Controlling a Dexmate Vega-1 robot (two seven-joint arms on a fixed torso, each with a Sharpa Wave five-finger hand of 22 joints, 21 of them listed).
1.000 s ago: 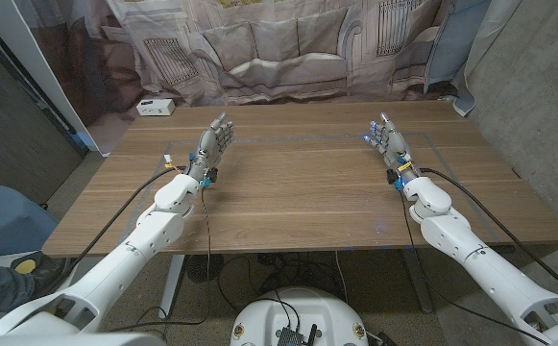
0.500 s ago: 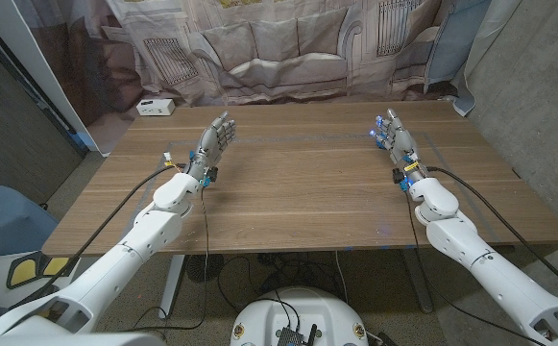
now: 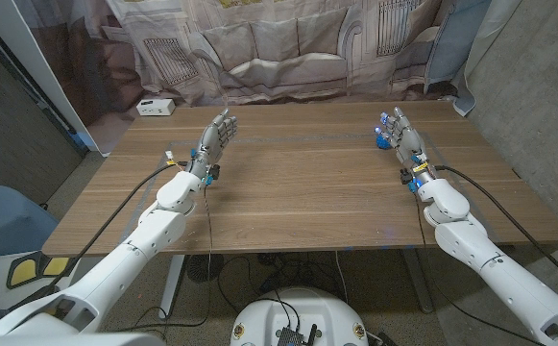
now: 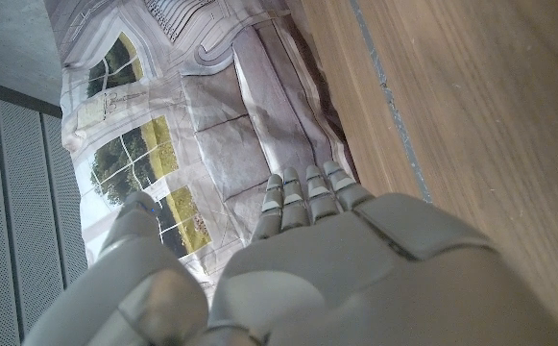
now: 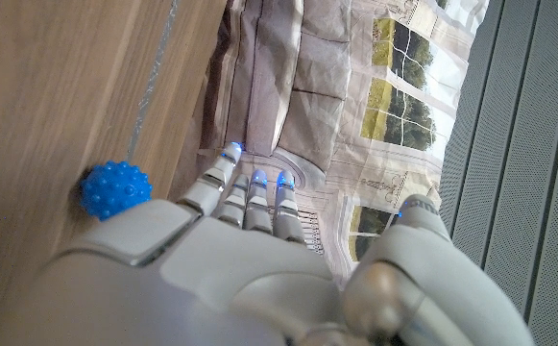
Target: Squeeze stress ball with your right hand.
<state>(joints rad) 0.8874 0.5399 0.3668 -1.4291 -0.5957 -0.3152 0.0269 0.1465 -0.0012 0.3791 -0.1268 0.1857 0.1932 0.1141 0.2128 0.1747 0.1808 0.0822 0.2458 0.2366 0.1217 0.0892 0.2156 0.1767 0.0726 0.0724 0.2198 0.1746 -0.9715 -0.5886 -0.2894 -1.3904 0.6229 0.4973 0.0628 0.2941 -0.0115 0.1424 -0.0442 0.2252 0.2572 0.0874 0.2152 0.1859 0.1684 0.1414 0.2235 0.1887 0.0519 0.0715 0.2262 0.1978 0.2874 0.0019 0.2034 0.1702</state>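
We are looking across the wooden table (image 3: 298, 183) from left to right. On the far left corner a small white box (image 3: 155, 107) is sitting by the edge. Next we are seeing the left hand (image 3: 213, 142), standing on its edge over the left part of the table with its fingers stretched out and slightly apart, holding nothing; the left wrist view (image 4: 355, 259) is showing the same straight fingers pointing toward the printed curtain (image 3: 288, 48) hanging behind the table. Further right, the blue knobby stress ball (image 3: 382, 139) is lying on the table near the far right side. The right hand (image 3: 405, 144) is standing just beside it, fingers extended and not wrapping it. In the right wrist view the ball (image 5: 115, 189) is sitting just beside the hand (image 5: 211, 259), and we cannot tell whether they are touching.
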